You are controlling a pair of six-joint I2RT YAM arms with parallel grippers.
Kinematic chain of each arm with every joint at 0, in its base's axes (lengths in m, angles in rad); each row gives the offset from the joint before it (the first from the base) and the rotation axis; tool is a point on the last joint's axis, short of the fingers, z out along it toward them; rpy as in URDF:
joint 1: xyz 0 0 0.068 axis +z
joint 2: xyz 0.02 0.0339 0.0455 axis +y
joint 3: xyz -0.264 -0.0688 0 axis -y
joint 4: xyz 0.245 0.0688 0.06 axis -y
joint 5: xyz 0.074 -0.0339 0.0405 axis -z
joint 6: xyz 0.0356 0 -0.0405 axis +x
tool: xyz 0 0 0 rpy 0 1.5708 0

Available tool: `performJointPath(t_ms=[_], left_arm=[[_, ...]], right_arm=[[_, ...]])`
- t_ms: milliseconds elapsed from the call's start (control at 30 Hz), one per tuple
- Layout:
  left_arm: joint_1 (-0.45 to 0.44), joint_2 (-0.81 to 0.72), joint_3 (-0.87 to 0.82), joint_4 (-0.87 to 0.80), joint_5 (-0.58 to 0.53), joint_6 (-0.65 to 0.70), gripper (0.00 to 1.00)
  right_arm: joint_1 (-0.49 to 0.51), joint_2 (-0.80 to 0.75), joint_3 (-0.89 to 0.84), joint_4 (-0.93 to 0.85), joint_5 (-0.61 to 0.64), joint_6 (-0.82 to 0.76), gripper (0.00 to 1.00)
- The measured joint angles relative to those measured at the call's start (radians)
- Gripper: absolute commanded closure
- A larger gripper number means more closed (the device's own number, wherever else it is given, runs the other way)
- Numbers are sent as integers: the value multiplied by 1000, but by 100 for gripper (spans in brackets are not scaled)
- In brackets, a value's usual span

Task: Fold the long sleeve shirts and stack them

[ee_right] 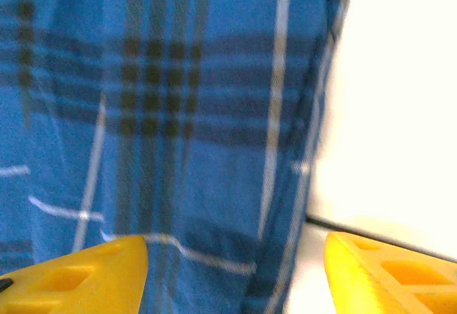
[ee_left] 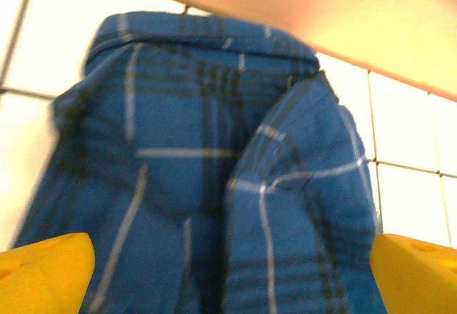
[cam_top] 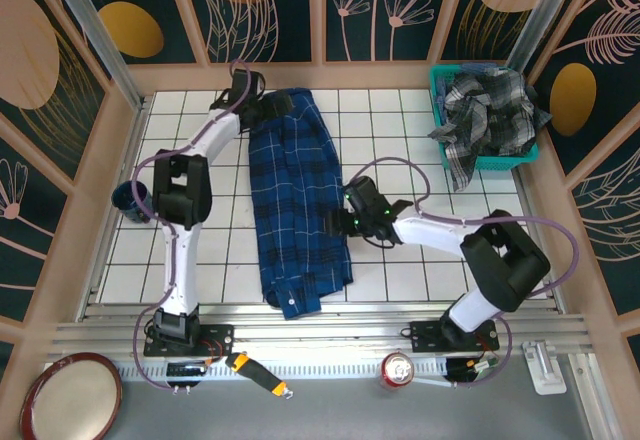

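Both spread: L gripper [ee_left: 230, 275] by navy shirt [cam_top: 295, 210] far edge; R gripper [ee_right: 235, 271], side edge, tile [ee_right: 400, 114] beside.

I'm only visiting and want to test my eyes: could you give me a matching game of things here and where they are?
Things: 1 navy-blue plaid cloth shirt; 2 grey, black and white checked cloth shirt; 3 red metal drink can.
Places: A in the teal plastic mesh basket; B beside the right arm's base; C lying on the white tiled table.
Pairs: 1-C; 2-A; 3-B.
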Motion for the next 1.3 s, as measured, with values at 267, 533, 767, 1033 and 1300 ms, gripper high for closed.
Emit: performJointPath(t_ms=[267, 533, 767, 1033, 1300], left_arm=[[-2, -734, -814, 26, -52, -31, 6], [-117, -1172, -1323, -56, -58, -191, 21], [-289, -1255, -1482, -131, -27, -328, 26], [-482, -1248, -1513, -101, 2, -464, 40], [-574, -1176, -1528, -98, -34, -531, 77]], right_arm=[[112, -147, -128, -27, -18, 98, 31], [197, -150, -143, -72, -63, 171, 31], [212, -151, -128, -169, -63, 187, 31], [257, -153, -128, -157, -110, 225, 35], [262, -124, -107, -179, -114, 234, 56]])
